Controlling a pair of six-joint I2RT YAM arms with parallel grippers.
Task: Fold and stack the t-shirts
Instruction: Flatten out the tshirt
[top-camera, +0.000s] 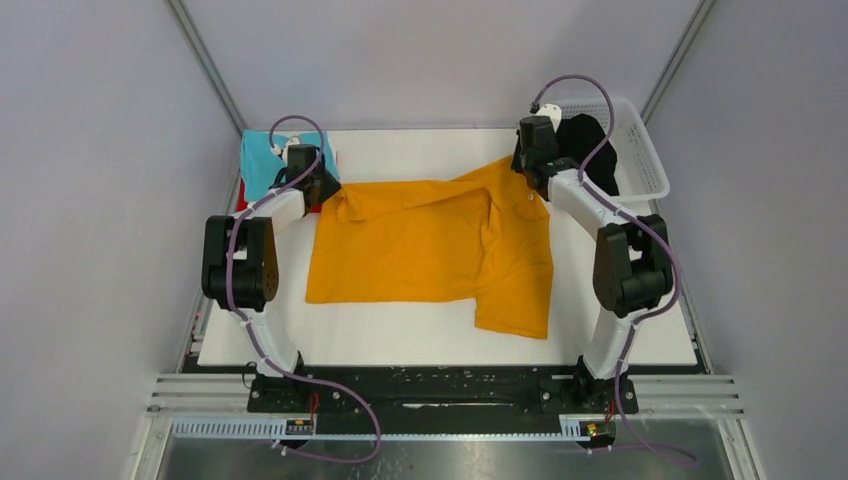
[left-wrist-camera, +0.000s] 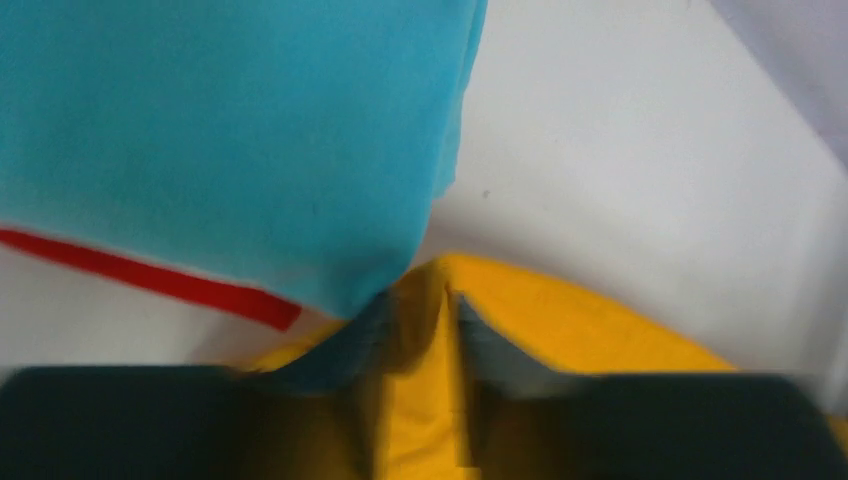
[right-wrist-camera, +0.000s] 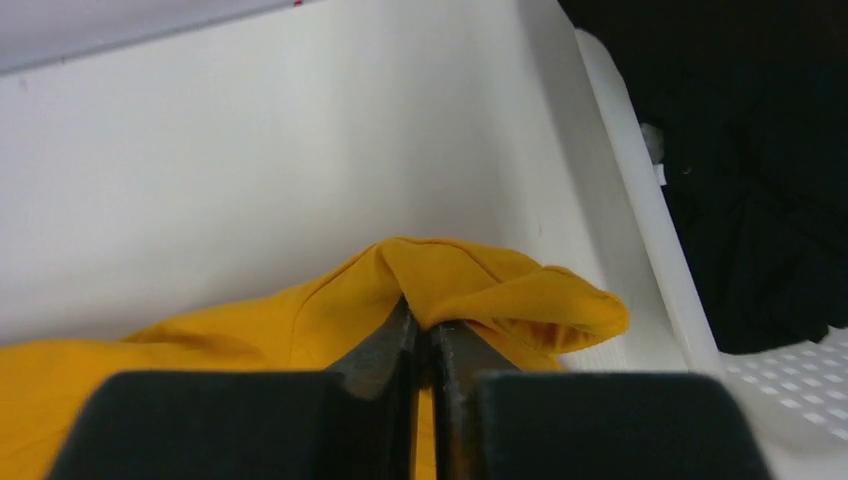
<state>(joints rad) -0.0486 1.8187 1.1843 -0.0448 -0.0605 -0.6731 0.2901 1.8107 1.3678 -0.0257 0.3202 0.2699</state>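
Left gripper (left-wrist-camera: 425, 325): letting go of a ridge of the mustard-orange tee (top-camera: 420, 250), at its far-left corner.
Right gripper (right-wrist-camera: 422, 328): pinching the same tee's far-right corner, beside the basket (top-camera: 645, 165).
Why: we judge the right one holds the far edge to spread the tee flat for folding.
Stack: teal tee (top-camera: 258, 160) over red tee (left-wrist-camera: 150, 275), at the table's far-left corner.
Basket contents: black tee (top-camera: 590, 145).
Surface: white table (top-camera: 420, 340), grey walls around it.

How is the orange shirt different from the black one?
The orange shirt lies spread out on the table; the black shirt sits bunched up in the basket. The left gripper is letting go of the orange shirt and the right gripper pinches it; nothing holds the black shirt. Both are cloth.
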